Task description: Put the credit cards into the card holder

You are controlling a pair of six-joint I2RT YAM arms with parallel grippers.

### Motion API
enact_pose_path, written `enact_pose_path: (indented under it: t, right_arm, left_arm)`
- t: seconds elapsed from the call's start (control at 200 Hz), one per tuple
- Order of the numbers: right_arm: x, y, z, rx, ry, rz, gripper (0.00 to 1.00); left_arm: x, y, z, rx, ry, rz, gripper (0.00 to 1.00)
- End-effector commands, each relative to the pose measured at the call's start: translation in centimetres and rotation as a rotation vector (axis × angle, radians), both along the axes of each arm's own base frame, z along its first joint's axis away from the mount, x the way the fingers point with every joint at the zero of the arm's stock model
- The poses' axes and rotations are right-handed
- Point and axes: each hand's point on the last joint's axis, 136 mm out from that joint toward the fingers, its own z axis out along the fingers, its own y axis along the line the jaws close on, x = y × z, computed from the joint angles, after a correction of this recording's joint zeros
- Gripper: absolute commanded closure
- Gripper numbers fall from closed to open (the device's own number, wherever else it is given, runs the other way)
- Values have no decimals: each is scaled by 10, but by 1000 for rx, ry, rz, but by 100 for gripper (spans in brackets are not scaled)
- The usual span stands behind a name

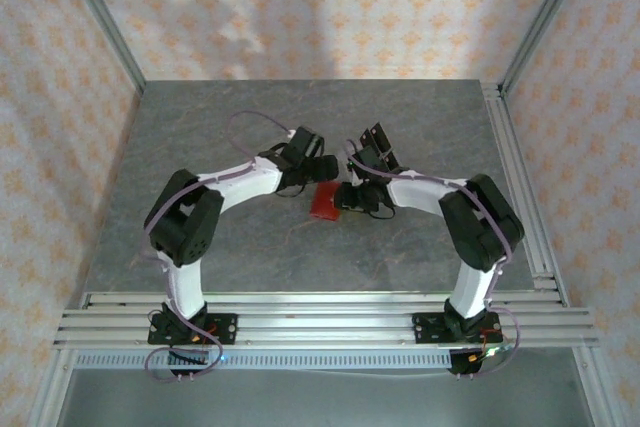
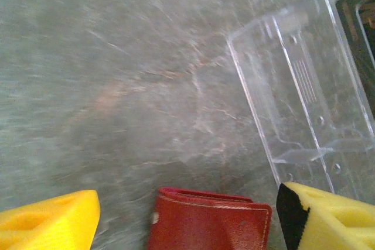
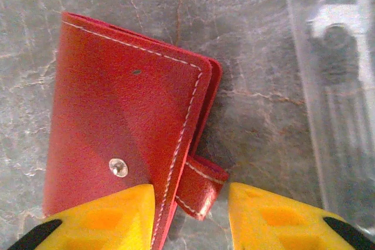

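I'm looking down on the grey stone-patterned table (image 1: 300, 117), with the left arm (image 1: 235, 182) and the right arm (image 1: 440, 192) both bent inward so that their hands meet over the middle. Off the left wrist, the clear plastic case (image 2: 293, 103) lies ahead of the fingers and to their right, flat on the stone. A dark flat piece (image 2: 358, 21) sits at its far corner, cropped too hard for me to say what it is. The card holder (image 3: 123, 103) is right here between the two hands: red, folded closed, white stitching along its edge, lying flat on the table. The left gripper (image 2: 187, 203) stands with its jaws wide apart and the holder lies below them. Seen from the wrist, there is clear room on the left finger's side, and the holder's corner comes close up to the right finger's black pad (image 2: 291, 215). The right gripper (image 3: 190, 194) is parted too, not clamped. One yellow finger (image 3: 105, 218) reaches over the holder's cover, and the other stands just off to the side above bare stone. The closing strap (image 3: 200, 185) pokes out between those fingers; whether it touches either one I can't tell. Just ahead of the covering finger is the small metal snap stud (image 3: 118, 167).
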Motion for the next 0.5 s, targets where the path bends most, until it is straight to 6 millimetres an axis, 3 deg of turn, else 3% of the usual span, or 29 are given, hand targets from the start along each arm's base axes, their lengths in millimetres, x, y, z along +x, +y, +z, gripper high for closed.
enact_pose_path:
  t: [0.0,0.21,0.495]
  right_arm:
    - [16,11,2,18,-26,12,62]
    - [8,20,-7,26,7,112,68]
    - [-19,38,-15,-52,35,310,73]
  left_arm:
    - [-4,41,18,80,-42,140,19]
    - [-26,83,31,141,-57,251,19]
    - [-56,110,52,143,-88,293,18]
